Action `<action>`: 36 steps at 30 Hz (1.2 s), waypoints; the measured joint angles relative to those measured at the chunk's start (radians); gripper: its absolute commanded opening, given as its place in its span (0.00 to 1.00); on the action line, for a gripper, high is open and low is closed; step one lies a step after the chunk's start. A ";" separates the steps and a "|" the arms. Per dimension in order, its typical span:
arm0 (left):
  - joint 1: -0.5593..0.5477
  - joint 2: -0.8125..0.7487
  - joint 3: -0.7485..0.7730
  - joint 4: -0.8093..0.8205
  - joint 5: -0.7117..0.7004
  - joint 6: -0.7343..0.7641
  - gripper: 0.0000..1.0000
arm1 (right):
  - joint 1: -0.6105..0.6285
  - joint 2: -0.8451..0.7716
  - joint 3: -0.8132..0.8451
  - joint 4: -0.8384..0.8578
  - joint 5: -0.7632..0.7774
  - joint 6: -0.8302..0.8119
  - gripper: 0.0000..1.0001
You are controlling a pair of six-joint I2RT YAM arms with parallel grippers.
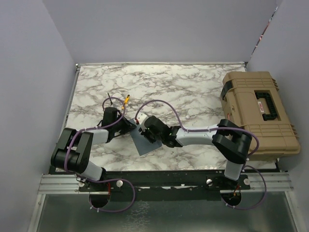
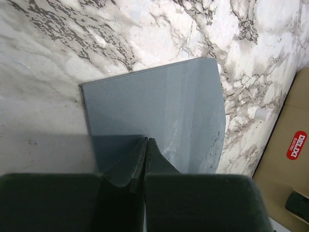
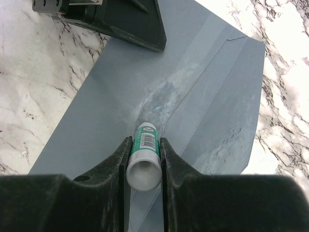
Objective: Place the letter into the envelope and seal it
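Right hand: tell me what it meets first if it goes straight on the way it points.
The envelope: the right hand grips a glue stick whose tip seems to rest on it, so the stick would press into the paper. The left hand lies farther on, though depth is unclear.

- Envelope [image 3: 193, 96]: matt grey-blue paper, smooth, with a smeared, faintly shiny patch at frame centre.
- Glue stick [image 3: 145, 154]: white plastic tube, glossy green label.
- Right gripper [image 3: 145, 141]: dark matt plastic.
- Table [image 1: 183, 87]: marble-patterned, smooth, slight sheen.
- Case [image 1: 256, 111], right of frame: tan ribbed plastic, matt.
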 measured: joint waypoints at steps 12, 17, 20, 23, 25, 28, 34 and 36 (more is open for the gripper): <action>0.004 0.004 -0.011 0.024 0.011 -0.002 0.00 | -0.032 0.128 0.171 -0.032 0.023 0.068 0.00; 0.005 0.007 -0.011 0.027 0.018 -0.002 0.00 | -0.038 0.148 0.206 -0.058 0.020 0.088 0.00; 0.005 0.010 -0.011 0.029 0.020 -0.002 0.00 | -0.035 0.116 0.167 -0.058 0.011 0.100 0.01; 0.005 0.019 -0.007 0.038 0.026 -0.002 0.00 | -0.030 0.075 0.126 -0.084 -0.006 0.106 0.01; 0.005 0.026 -0.004 0.043 0.030 -0.002 0.00 | -0.027 0.058 0.114 -0.105 -0.018 0.109 0.01; 0.005 0.033 -0.003 0.053 0.033 -0.002 0.00 | -0.026 0.043 0.100 -0.121 -0.039 0.113 0.01; 0.006 0.041 0.002 0.060 0.038 -0.002 0.00 | -0.035 0.056 0.122 -0.135 -0.042 0.130 0.01; 0.007 0.043 0.002 0.062 0.039 -0.002 0.00 | -0.049 0.082 0.155 -0.139 -0.041 0.137 0.01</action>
